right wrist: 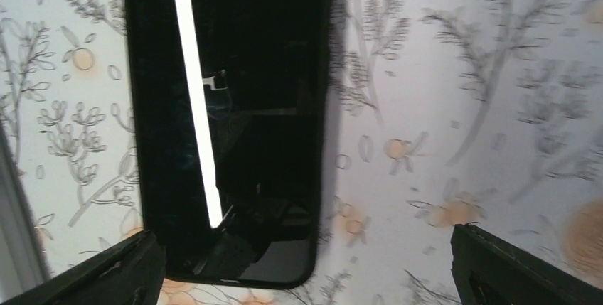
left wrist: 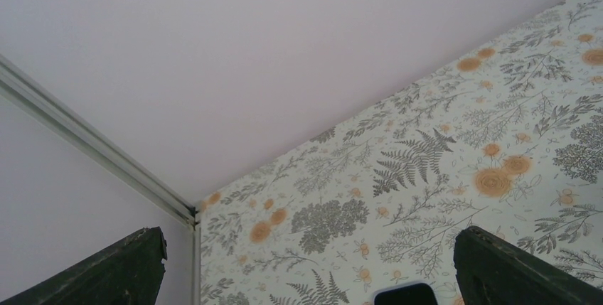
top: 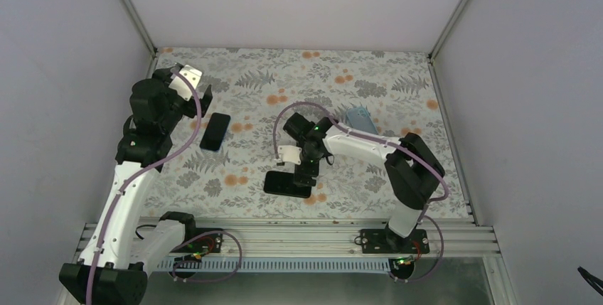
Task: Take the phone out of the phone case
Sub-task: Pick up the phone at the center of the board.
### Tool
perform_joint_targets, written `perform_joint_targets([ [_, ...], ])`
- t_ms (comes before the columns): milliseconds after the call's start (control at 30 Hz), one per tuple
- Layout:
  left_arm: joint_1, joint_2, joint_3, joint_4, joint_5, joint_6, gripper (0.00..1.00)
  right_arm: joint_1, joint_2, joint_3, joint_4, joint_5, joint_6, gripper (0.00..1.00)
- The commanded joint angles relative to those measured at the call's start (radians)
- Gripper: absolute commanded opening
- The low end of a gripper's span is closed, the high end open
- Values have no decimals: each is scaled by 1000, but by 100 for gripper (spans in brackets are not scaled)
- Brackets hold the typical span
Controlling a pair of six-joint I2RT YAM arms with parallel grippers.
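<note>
Stiff, glossy and probably slippery, the cased phone (top: 287, 183) lies flat at 6 o'clock from the middle of the surface (top: 398, 84), beneath the open right tool (right wrist: 304, 239), best pinched across its long edges; the left tool (left wrist: 311, 242), also open, holds nothing.

Phone (right wrist: 249, 141) cut off by top edge, dark object (left wrist: 405, 296) clipped at bottom edge

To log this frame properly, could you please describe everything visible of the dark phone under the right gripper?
The dark phone is a flat black slab with rounded corners, its glossy screen facing up and mirroring a bright light strip. A matte black rim frames it, possibly a case. It lies flat on the floral tabletop near the front rail. The right gripper hangs over it, jaws open, gripping nothing.
</note>
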Motion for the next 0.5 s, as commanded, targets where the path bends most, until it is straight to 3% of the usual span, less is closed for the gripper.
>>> perform_joint_targets([
  [0, 8, -17, -16, 14, 7, -10, 100, 25, 36, -11, -13, -79, -16, 100],
  [467, 12, -25, -38, 11, 30, -9, 100, 31, 137, 6, 33, -105, -9, 100],
])
